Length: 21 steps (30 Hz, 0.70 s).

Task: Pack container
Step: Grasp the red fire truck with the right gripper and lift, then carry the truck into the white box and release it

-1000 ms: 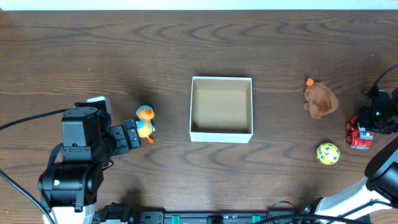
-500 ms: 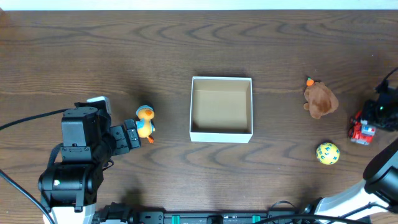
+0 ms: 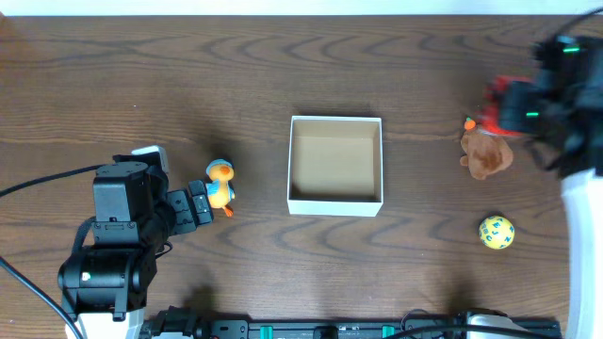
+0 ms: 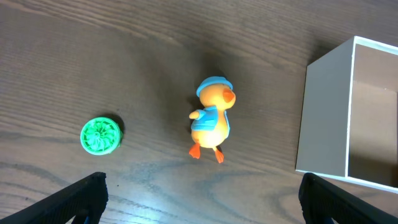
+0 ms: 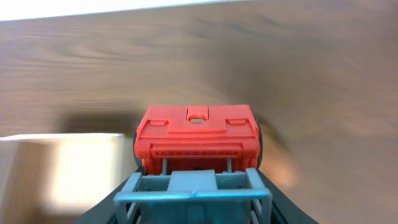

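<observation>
At the near left, the left gripper (image 4: 202, 190) hovers well above the table with its fingers (image 4: 87, 194) spread wide and nothing between them. Its wrist camera shows a small green disc (image 4: 101, 135) lying on the wooden table (image 3: 141, 75), and just right of that an orange duck (image 4: 211, 118) in a blue cap, flat on its back and touching nothing.

Right of the duck, at the middle of the table, sits the container (image 3: 334, 201), open side up, with nothing in it that I can see from above. It looks light, with thin card walls, so I'd expect it to slide at a nudge and dent under a hard pinch (no lid or flaps in sight). It hardly needs holding. If it must be steadied, one wall close to a corner looks the stiffest place to pinch.

Farther right lie a brown plush (image 3: 486, 153) and, nearer, a yellow ball (image 3: 497, 232), well apart from the box.

At the far right the right gripper (image 3: 528, 108), blurred, carries a red truck (image 5: 196, 140) clear of the table. The fingers themselves are hard to make out, but they must be clamped on it. A corner of the box shows below it in the wrist view.
</observation>
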Motion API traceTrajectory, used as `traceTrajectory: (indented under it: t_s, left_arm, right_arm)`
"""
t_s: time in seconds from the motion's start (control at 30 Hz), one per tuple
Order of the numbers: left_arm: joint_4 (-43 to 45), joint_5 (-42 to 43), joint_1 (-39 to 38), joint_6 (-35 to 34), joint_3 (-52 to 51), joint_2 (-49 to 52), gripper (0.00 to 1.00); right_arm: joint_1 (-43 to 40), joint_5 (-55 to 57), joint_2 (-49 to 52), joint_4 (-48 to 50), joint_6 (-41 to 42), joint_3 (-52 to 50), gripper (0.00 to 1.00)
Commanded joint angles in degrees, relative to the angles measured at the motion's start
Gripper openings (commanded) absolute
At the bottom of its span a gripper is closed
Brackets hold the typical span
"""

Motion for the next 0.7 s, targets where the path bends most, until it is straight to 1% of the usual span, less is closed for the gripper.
traceTrajectory:
  t_s: [0.0, 0.07, 0.13, 0.27, 0.43, 0.67]
  left_arm:
    - [0.0, 0.2, 0.3, -0.1, 1.0, 0.0, 0.98]
    - [0.0, 0.2, 0.3, -0.1, 1.0, 0.0, 0.98]
    - [0.0, 0.2, 0.3, -0.1, 1.0, 0.0, 0.98]
    - [-0.1, 0.2, 0.3, -0.1, 0.9, 0.0, 0.98]
    - [-0.5, 0.2, 0.3, -0.1, 0.7, 0.0, 0.98]
    - [-0.6, 0.2, 0.3, -0.1, 0.6, 0.0, 0.98]
  right_arm:
    - [10.8, 3.9, -0.9, 1.8, 13.7, 0.7, 0.01]
    - [17.7, 6.7, 0.0, 3.2, 19.1, 0.6, 0.01]
    - [23.5, 9.8, 1.9, 3.8, 22.0, 0.6, 0.01]
    - [30.4, 13.9, 7.6, 2.3, 26.2, 0.5, 0.01]
    - [33.2, 13.1, 17.4, -0.1, 29.5, 0.5, 0.01]
    - [32.1, 11.3, 29.1, 1.1, 29.8, 0.5, 0.01]
